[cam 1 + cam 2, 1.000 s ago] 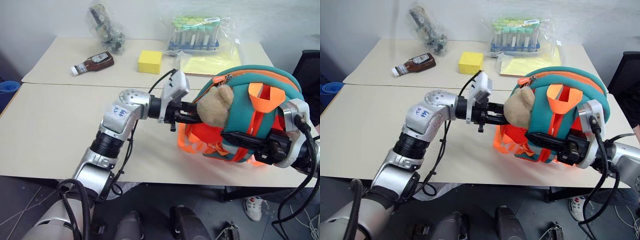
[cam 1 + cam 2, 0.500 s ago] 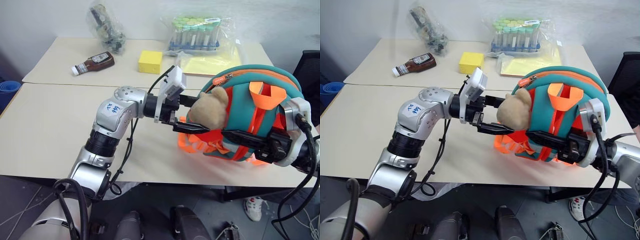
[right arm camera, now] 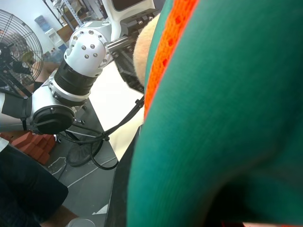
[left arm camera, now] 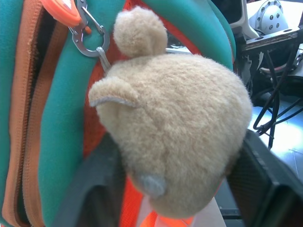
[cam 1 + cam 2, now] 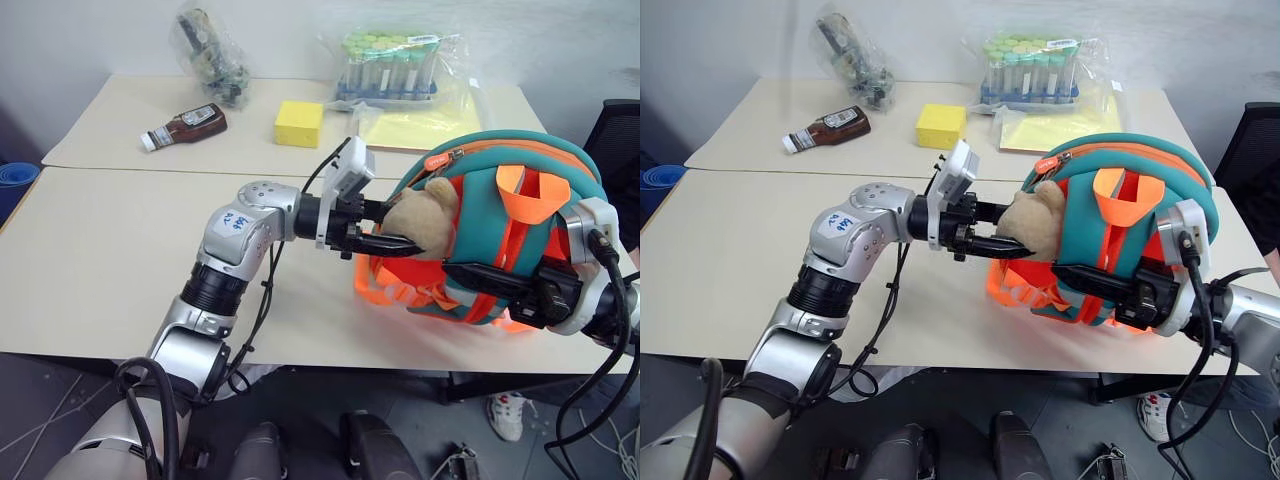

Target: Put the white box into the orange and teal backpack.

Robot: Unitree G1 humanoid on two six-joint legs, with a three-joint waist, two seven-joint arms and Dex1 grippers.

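The orange and teal backpack stands at centre right, gripped low on its front by the right gripper, clamped tight; the left gripper straddles the tan plush toy, fingers narrowed about it since the half-second-earlier frame's wide spread; the zipper looks closed, so opening and packing seem to remain.

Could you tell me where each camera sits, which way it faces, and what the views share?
Left and right eye views: on the head, looking forward and down at the table; both arms show.
Left wrist view: along the left gripper, at the plush toy on the orange and teal backpack.
Right wrist view: against the backpack's teal fabric; the left arm shows.
Shared: backpack and toy.
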